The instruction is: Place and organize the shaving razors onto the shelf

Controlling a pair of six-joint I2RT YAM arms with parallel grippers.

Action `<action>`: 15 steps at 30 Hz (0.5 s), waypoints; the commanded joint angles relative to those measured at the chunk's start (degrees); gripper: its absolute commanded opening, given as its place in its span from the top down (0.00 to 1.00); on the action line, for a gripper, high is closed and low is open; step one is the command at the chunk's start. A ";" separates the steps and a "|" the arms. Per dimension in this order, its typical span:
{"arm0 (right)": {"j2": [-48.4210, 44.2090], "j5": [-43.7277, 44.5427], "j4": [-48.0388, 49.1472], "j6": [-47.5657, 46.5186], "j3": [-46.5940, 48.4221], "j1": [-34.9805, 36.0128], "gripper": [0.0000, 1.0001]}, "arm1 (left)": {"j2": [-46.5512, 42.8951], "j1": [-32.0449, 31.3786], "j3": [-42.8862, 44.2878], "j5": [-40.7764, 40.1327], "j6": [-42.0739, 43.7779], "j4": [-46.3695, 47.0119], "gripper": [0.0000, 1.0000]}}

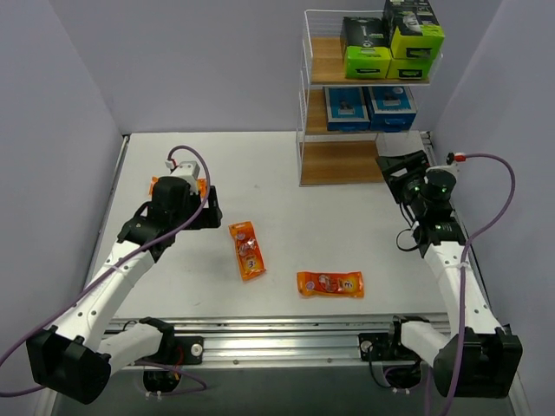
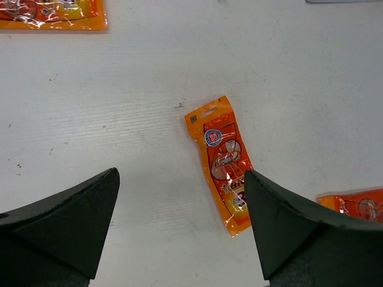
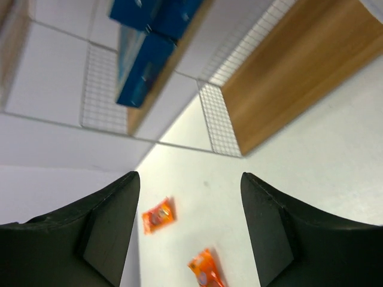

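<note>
Two blue packs (image 1: 349, 106) and lime boxes (image 1: 368, 61) occupy the shelf (image 1: 342, 165); left gripper (image 2: 179, 173), right gripper (image 3: 189, 174) agape.

Orange packet (image 1: 155, 185): mostly hidden under my left gripper (image 1: 198, 208).
Second packet (image 2: 359, 206): cut off by the frame's edge.
Blue cards (image 3: 140, 54): blurred.

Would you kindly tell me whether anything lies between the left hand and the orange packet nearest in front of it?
Nothing visible does. The left hand is open above the table, and the orange packet lies flat ahead of its fingers with only tabletop between them.
</note>
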 commanded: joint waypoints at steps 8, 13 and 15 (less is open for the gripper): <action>-0.20 -2.85 -7.09 -23.86 -3.36 18.37 0.38 | 0.16 0.20 3.10 -5.83 0.11 -1.11 0.06; 4.01 -11.10 -13.24 -31.52 -2.40 26.55 0.38 | 0.00 0.29 4.95 -6.97 -0.33 -1.65 0.06; 4.90 -9.54 -15.02 -34.42 -2.39 32.15 0.39 | -0.36 0.29 4.42 -8.46 0.02 -1.56 0.06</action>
